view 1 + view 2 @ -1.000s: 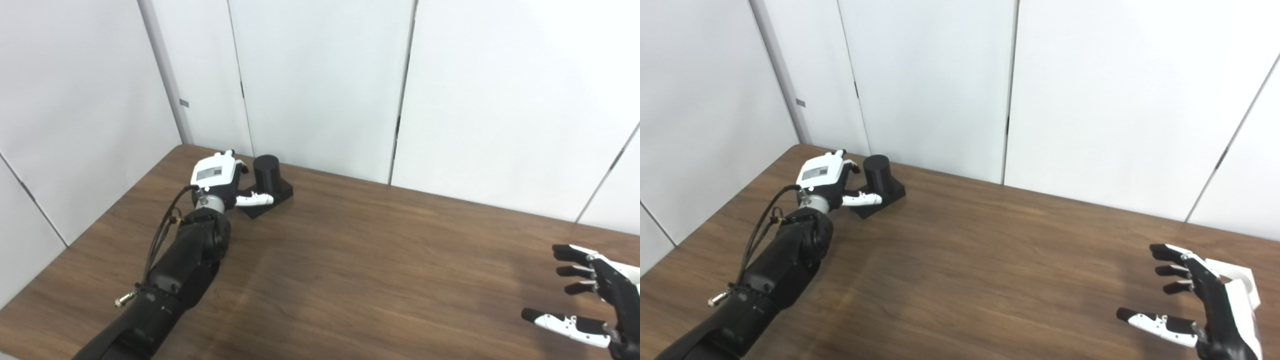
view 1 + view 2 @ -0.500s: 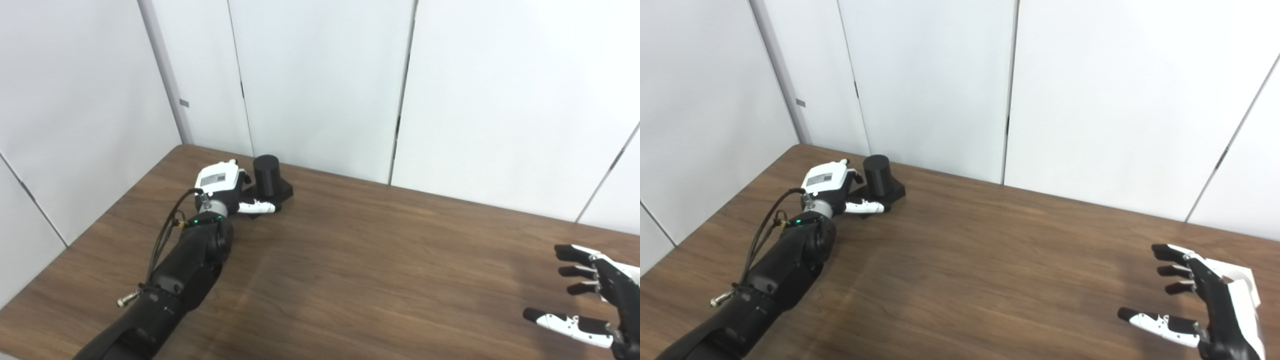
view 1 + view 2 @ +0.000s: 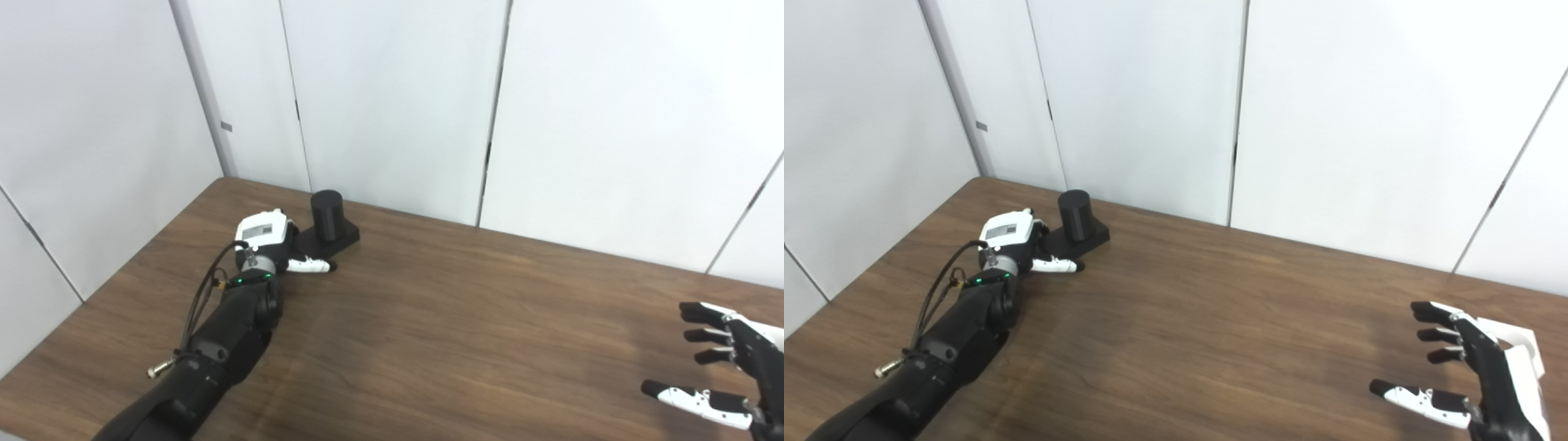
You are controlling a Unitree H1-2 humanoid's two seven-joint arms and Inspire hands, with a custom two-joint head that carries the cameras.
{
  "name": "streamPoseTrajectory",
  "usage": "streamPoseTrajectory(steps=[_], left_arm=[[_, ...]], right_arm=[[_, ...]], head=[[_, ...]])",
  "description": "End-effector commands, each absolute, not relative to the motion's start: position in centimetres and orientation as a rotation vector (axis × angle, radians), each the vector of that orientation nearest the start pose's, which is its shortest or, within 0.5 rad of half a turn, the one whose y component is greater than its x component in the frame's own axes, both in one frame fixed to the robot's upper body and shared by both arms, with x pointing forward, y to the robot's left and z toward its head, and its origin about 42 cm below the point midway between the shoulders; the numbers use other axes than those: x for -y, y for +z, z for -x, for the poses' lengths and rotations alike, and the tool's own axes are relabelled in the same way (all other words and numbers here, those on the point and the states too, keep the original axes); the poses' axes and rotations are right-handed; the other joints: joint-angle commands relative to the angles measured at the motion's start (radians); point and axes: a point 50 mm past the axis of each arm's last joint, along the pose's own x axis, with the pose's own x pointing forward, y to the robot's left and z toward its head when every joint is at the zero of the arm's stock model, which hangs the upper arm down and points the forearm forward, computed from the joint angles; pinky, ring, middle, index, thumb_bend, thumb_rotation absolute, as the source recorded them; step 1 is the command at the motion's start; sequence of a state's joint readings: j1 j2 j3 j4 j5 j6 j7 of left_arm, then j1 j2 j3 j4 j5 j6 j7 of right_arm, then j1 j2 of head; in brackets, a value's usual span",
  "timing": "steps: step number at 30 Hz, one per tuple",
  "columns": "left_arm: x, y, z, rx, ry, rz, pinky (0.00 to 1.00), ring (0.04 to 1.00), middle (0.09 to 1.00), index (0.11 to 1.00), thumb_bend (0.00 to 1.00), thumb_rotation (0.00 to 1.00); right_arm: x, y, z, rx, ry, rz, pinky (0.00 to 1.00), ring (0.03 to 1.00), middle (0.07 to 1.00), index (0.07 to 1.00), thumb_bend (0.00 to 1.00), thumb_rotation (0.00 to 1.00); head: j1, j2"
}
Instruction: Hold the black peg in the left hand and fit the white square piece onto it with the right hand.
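Observation:
The black peg point(image 3: 326, 213), a short cylinder on a square black base point(image 3: 340, 236), stands upright at the far left of the table. Just in front and to the left of it is my left hand point(image 3: 264, 236), low over the table, its white thumb point(image 3: 310, 265) pointing right along the base's near edge. The hand holds nothing and looks open; its fingers are mostly hidden behind its back. At the lower right my right hand point(image 3: 1464, 373) hovers open with fingers spread. The white square piece point(image 3: 1521, 343) lies right behind it, partly hidden.
The brown wooden table point(image 3: 465, 318) runs from the white wall panels point(image 3: 392, 98) at the back to the near edge. My left forearm point(image 3: 214, 343) with its cables lies across the table's left part.
My left hand has drawn back from the peg towards me and sunk lower; its thumb has left the top of the base. The right hand has hardly moved.

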State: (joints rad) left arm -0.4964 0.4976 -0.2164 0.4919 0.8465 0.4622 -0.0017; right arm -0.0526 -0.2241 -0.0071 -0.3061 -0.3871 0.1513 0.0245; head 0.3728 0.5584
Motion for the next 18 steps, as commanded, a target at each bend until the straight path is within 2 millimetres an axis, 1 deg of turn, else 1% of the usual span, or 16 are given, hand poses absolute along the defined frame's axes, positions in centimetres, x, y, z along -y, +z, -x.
streamPoseTrajectory(steps=[1,5,7,8,9,11,16,18], left_arm=[[-37.5,18.6,-44.9,-0.309,0.324,-1.405,1.0,1.0,1.0,0.774,1.0,0.64],[-37.5,18.3,-45.2,-0.314,0.333,-1.397,0.99,1.0,0.993,0.761,1.0,0.6],[-37.6,18.2,-45.4,-0.316,0.333,-1.393,0.98,1.0,0.981,0.766,0.99,0.55],[-37.5,18.2,-45.5,-0.313,0.332,-1.388,0.98,1.0,0.981,0.766,0.99,0.55],[-37.5,18.2,-45.6,-0.31,0.331,-1.385,0.98,1.0,0.974,0.767,0.97,0.53],[-37.5,18.2,-45.8,-0.315,0.323,-1.374,0.97,1.0,0.973,0.771,0.95,0.51],[-37.7,18.2,-46.2,-0.313,0.299,-1.328,0.99,1.0,0.965,0.769,0.89,0.43],[-37.8,18.2,-46.3,-0.303,0.295,-1.321,0.98,1.0,0.951,0.752,0.86,0.38]], right_arm=[[27.1,20.9,-29.2,0.29,-0.065,0.619,0.53,0.665,0.732,0.712,0.64,0.0],[27.0,20.9,-29.0,0.283,-0.069,0.617,0.53,0.663,0.735,0.72,0.64,0.0],[26.9,20.9,-29.0,0.284,-0.07,0.615,0.52,0.657,0.731,0.717,0.65,0.0],[26.9,20.9,-29.0,0.286,-0.07,0.615,0.52,0.657,0.731,0.717,0.65,0.0],[26.9,20.9,-29.0,0.286,-0.07,0.615,0.52,0.658,0.73,0.717,0.64,0.0],[26.9,20.9,-29.0,0.287,-0.071,0.614,0.52,0.658,0.729,0.716,0.64,0.0],[26.7,21.0,-28.9,0.288,-0.071,0.609,0.52,0.659,0.728,0.714,0.64,0.0],[26.7,21.1,-28.9,0.286,-0.073,0.611,0.53,0.661,0.73,0.715,0.64,0.0]], head=[[-0.003,0.002],[-0.006,0.002],[-0.01,0.002],[-0.012,0.003],[-0.012,0.003],[-0.014,0.002],[-0.019,0.007],[-0.022,0.009]])
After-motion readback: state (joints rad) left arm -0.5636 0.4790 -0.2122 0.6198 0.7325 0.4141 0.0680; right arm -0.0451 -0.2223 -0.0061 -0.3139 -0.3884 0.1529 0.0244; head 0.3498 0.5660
